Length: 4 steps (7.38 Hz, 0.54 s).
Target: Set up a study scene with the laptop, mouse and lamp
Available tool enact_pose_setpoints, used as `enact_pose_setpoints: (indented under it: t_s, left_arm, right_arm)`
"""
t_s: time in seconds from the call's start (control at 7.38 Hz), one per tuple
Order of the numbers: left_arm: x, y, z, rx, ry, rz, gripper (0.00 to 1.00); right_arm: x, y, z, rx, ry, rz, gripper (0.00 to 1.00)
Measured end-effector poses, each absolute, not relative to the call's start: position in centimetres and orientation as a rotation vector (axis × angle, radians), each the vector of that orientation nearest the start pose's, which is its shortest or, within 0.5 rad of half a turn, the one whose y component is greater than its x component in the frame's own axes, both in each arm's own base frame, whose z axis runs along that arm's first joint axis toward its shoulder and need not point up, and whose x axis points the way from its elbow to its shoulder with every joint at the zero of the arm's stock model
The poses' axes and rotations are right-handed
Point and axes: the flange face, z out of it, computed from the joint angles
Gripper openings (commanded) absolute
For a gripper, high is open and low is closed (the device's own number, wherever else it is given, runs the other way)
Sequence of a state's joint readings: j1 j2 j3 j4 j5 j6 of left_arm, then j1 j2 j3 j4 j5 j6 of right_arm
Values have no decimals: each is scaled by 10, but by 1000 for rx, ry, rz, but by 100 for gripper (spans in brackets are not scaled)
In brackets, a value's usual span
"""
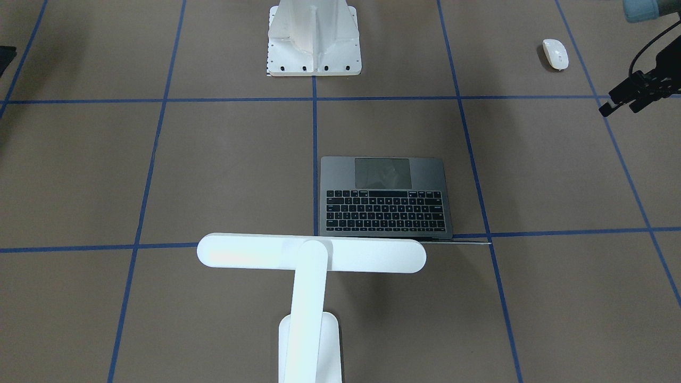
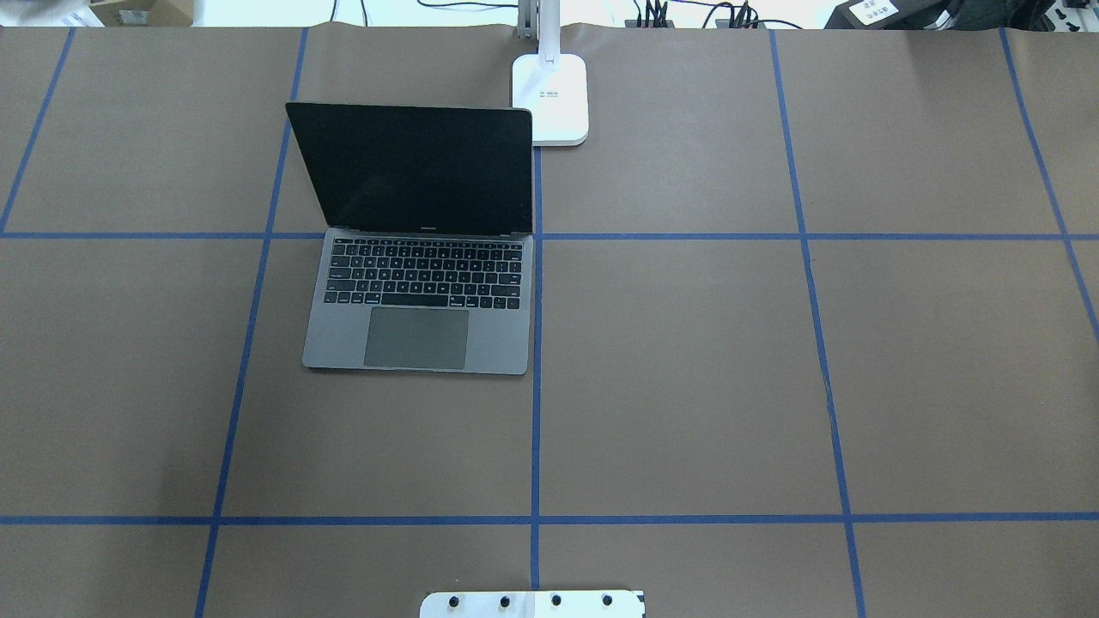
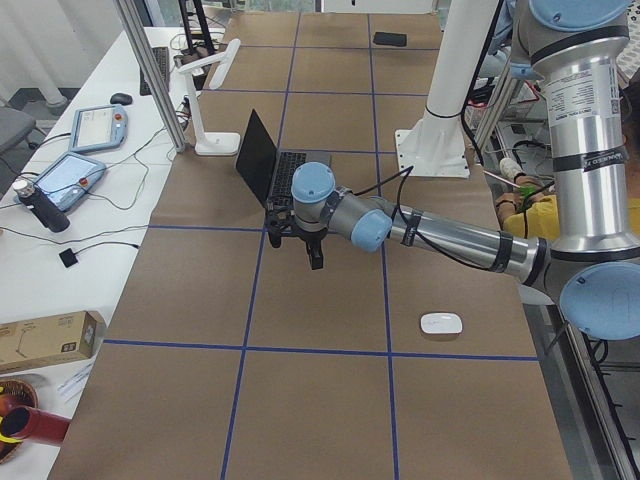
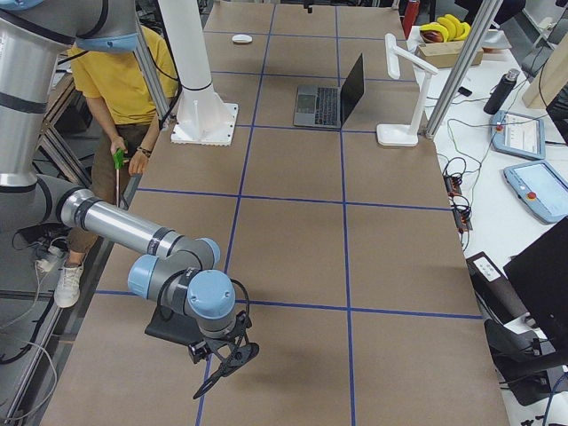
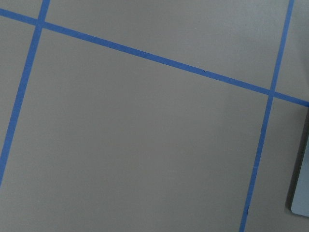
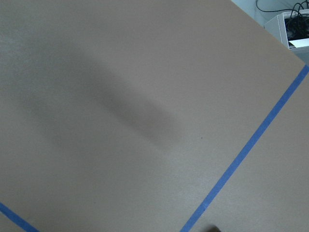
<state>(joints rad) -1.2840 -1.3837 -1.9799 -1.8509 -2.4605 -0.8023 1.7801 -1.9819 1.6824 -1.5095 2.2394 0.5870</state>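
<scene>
Overall: brown paper tabletop point(image 2: 687, 386), blue tape grid point(image 2: 536, 429); open laptop point(image 2: 421, 300); bench point(image 3: 40, 290) alongside.

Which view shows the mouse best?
Exterior front-facing: the mouse lies unobstructed, seen from above, outline clear. Exterior left shows it smaller, at a low angle; exterior right, a distant speck. Overhead and wrist views miss it.

Even, diffuse light from above leaves only soft shadows, the lamp point(image 1: 311, 254) glares near-featureless white at the front-facing view's bottom centre, and a blurred diagonal shadow crosses the right wrist view's upper left.
</scene>
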Motion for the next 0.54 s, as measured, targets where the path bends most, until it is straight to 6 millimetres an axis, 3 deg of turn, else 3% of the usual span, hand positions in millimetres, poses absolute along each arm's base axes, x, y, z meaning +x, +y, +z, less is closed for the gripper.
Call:
enact_pose_setpoints:
  t_s: [0.54]
  left_arm:
    - [65,-420,502,-47,987,-247,100]
  right_arm:
    - [133,-258,760,-467,-678,1099,100]
